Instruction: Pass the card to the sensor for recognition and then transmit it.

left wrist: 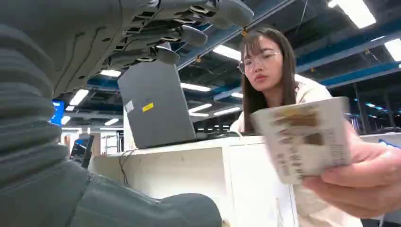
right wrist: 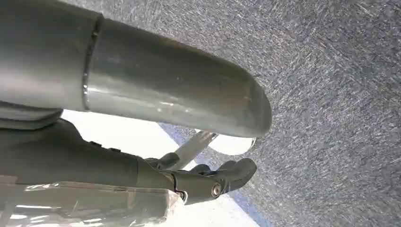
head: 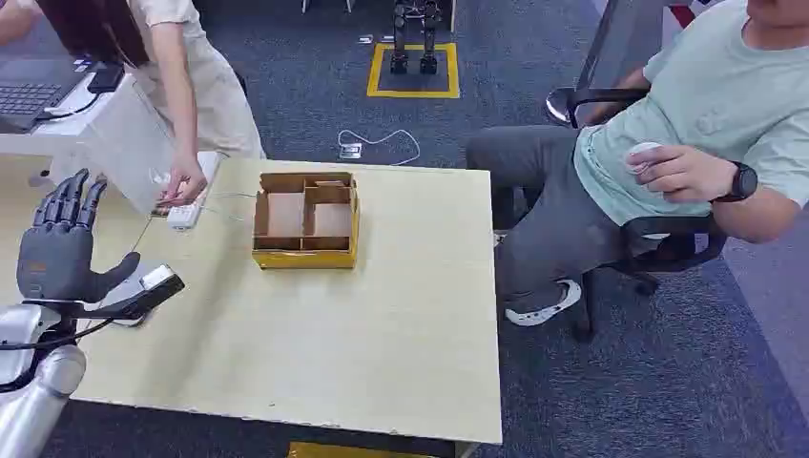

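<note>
Raising its fingers spread and upright above the table's [head: 382, 334] left edge, the left hand [head: 59, 243] holds nothing. One card [left wrist: 305, 139], print too blurred to read, sits in a person's hand [left wrist: 364, 182] facing its palm. The right hand [right wrist: 208, 182] hangs over carpet, fingers extended; its grasp cannot be told.
</note>
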`<state>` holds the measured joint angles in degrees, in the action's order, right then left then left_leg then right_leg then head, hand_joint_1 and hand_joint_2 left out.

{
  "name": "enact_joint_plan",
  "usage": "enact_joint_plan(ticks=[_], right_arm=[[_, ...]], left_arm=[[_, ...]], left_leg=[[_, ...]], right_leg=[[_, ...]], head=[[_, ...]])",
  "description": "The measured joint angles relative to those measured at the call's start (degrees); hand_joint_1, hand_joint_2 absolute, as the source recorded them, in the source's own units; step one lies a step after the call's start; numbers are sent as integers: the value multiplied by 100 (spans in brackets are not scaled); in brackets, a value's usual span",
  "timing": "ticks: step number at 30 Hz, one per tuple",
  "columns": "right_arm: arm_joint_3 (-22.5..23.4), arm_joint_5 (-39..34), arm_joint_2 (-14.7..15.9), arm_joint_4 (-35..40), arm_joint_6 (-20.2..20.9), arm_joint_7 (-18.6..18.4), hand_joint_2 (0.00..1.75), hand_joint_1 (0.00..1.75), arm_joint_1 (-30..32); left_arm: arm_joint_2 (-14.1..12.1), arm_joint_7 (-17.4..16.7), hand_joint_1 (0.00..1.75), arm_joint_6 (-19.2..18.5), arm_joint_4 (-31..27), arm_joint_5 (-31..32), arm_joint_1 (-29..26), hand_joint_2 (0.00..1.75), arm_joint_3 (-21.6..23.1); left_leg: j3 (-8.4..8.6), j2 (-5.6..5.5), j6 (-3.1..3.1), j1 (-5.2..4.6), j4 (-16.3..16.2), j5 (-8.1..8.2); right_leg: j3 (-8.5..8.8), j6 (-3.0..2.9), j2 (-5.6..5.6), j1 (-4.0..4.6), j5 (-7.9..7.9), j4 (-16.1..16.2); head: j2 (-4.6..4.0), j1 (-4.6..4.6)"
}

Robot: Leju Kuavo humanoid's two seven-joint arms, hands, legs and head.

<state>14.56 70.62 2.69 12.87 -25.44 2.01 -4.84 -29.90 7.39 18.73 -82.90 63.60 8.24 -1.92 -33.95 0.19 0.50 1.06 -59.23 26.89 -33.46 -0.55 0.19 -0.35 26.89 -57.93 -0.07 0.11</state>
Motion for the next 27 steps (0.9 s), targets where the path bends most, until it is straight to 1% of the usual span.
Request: enact_joint_plan(ticks=[22, 23, 25, 26, 27], right_arm=[[0, 100, -9, -4, -37, -59, 0, 0, -1], [0, 101, -9, -4, -39, -66, 0, 0, -1], [0, 103, -9, -4, -44, -66, 0, 0, -1], [0, 105, -11, -4, -50, -66, 0, 0, 0], [0, 114, -11, -4, -55, -66, 0, 0, -1]], left_arm=[[103, 0, 0, 17, 26, 20, 59, 175, 2], [103, 0, 40, 18, 33, 20, 65, 175, 2], [103, 0, 40, 11, 46, 22, 70, 175, 2], [103, 0, 152, -18, 48, 20, 70, 175, 2], [103, 0, 155, -59, 50, 13, 70, 175, 4]], left_leg=[[0, 0, 0, 0, 0, 0], [0, 0, 0, 0, 0, 0], [0, 0, 0, 0, 0, 0], [0, 0, 0, 0, 0, 0], [0, 0, 0, 0, 0, 0]], right_leg=[[0, 0, 0, 0, 0, 0], [0, 0, 0, 0, 0, 0], [0, 0, 0, 0, 0, 0], [0, 0, 0, 0, 0, 0], [0, 0, 0, 0, 0, 0]], head=[[2, 0], [0, 0], [2, 0], [2, 0], [2, 0]])
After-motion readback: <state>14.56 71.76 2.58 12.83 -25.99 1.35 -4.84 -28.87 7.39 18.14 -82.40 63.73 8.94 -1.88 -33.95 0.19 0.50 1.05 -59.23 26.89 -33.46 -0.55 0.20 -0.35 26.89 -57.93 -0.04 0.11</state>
